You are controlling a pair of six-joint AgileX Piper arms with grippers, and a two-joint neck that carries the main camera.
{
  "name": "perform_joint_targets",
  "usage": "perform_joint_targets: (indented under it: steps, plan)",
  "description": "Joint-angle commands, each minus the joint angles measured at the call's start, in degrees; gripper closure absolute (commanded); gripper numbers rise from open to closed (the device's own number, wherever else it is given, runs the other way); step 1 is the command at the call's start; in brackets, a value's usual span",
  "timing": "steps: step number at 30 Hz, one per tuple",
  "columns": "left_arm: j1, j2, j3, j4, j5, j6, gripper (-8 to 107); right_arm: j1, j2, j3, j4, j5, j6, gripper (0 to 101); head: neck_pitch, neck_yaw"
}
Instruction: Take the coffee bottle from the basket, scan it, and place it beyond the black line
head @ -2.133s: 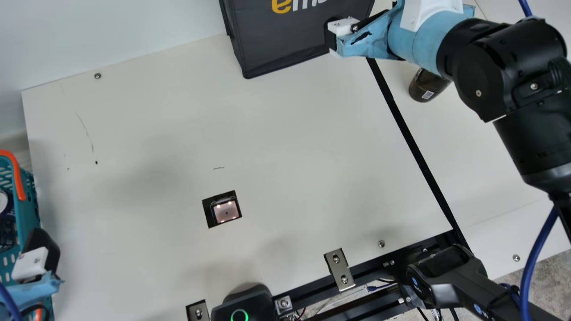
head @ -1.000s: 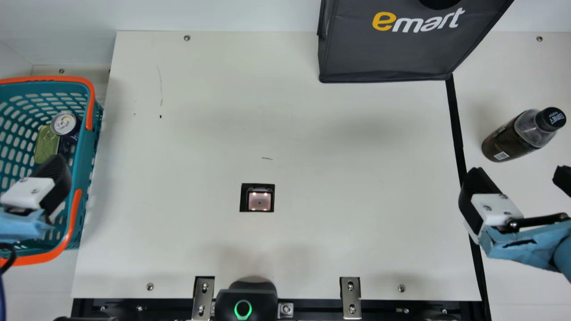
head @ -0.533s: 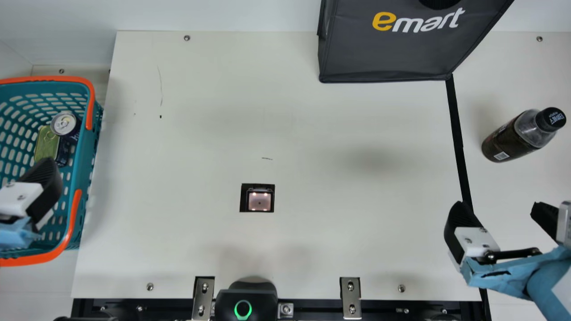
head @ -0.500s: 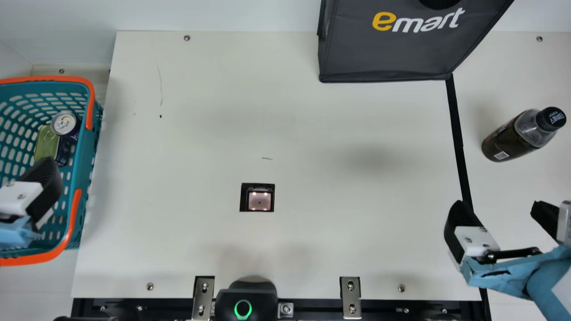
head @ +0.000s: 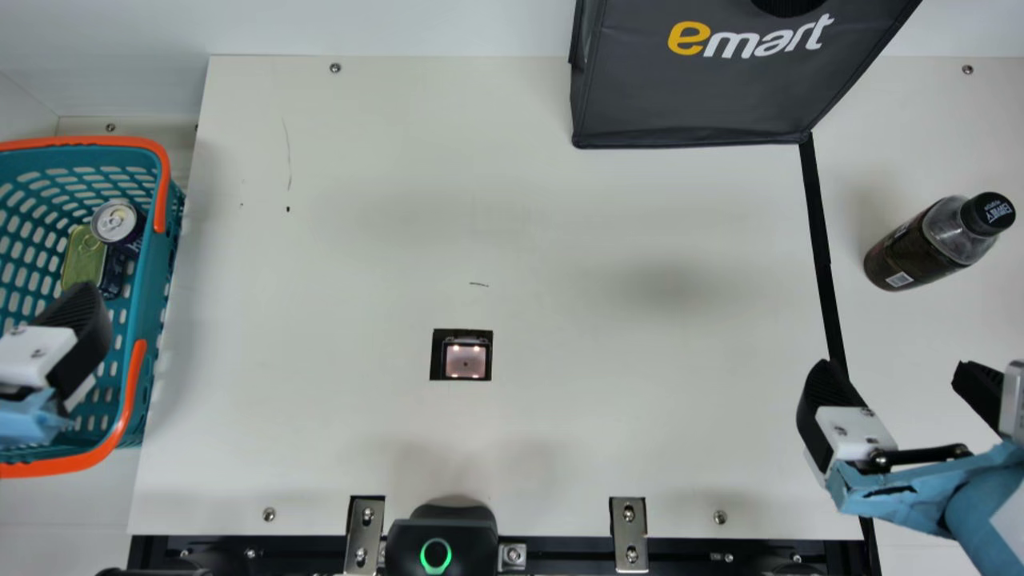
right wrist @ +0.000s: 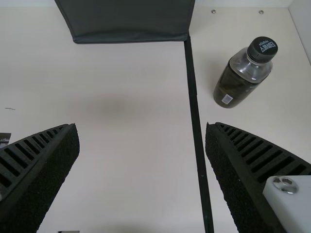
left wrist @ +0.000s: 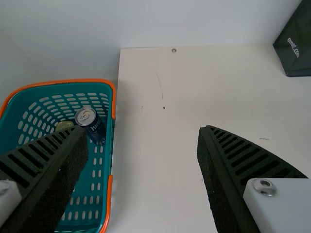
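The dark coffee bottle (head: 914,253) stands upright on the right side of the black line (head: 818,232), apart from both grippers. My right gripper (head: 896,376) is near the line, nearer the front edge than the bottle, its fingers wide apart with nothing between them. In the right wrist view the bottle (right wrist: 238,80) lies beyond the spread gripper (right wrist: 142,131). At the main view's left edge, part of my left gripper (head: 80,328) is over the teal basket (head: 152,320). The left wrist view shows that gripper (left wrist: 142,136) open and empty. The scanner window (head: 466,358) is set into the table.
Inside the basket are a dark can (head: 118,222) and a greenish tin (head: 83,260). A black shopping bag (head: 696,96) stands at the back, its corner touching the far end of the line. A black device with a green ring (head: 442,544) sits at the front edge.
The camera has turned since the earliest view. My right arm has drawn back from the bag toward the front right, then stopped. The left gripper has shifted slightly left.
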Motion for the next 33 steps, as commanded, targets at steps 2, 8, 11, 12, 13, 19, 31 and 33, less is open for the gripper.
perform_joint_targets:
  steps: [2, 8, 11, 12, 13, 19, 31, 33]
  plan:
    - [0.0, 0.0, 0.0, 0.0, 0.0, 0.0, 9, 0.0, 0.0, 0.0, 0.0, 0.0, 0.0, 10, -1.5, 0.1]
    - [0.0, 0.0, 0.0, 0.0, 0.0, 0.0, 9, 0.0, 0.0, 0.0, 0.0, 0.0, 0.0, 10, -1.5, 0.1]
    - [0.0, 0.0, 0.0, 0.0, 0.0, 0.0, 9, 0.0, 0.0, 0.0, 0.0, 0.0, 0.0, 10, -1.5, 0.1]
    - [0.0, 0.0, 0.0, 0.0, 0.0, 0.0, 9, 0.0, 0.0, 0.0, 0.0, 0.0, 0.0, 10, -1.5, 0.1]
    - [0.0, 0.0, 0.0, 0.0, 0.0, 0.0, 9, 0.0, 0.0, 0.0, 0.0, 0.0, 0.0, 10, -1.5, 0.1]
    - [0.0, 0.0, 0.0, 0.0, 0.0, 0.0, 9, 0.0, 0.0, 0.0, 0.0, 0.0, 0.0, 10, -1.5, 0.1]
    - [0.0, 0.0, 0.0, 0.0, 0.0, 0.0, 9, 0.0, 0.0, 0.0, 0.0, -0.1, 0.0, 10, -1.5, 0.1]
    - [0.0, 0.0, 0.0, 0.0, 0.0, 0.0, 9, 0.0, 0.0, 0.0, 0.0, -0.1, 0.0, 10, -1.5, 0.1]
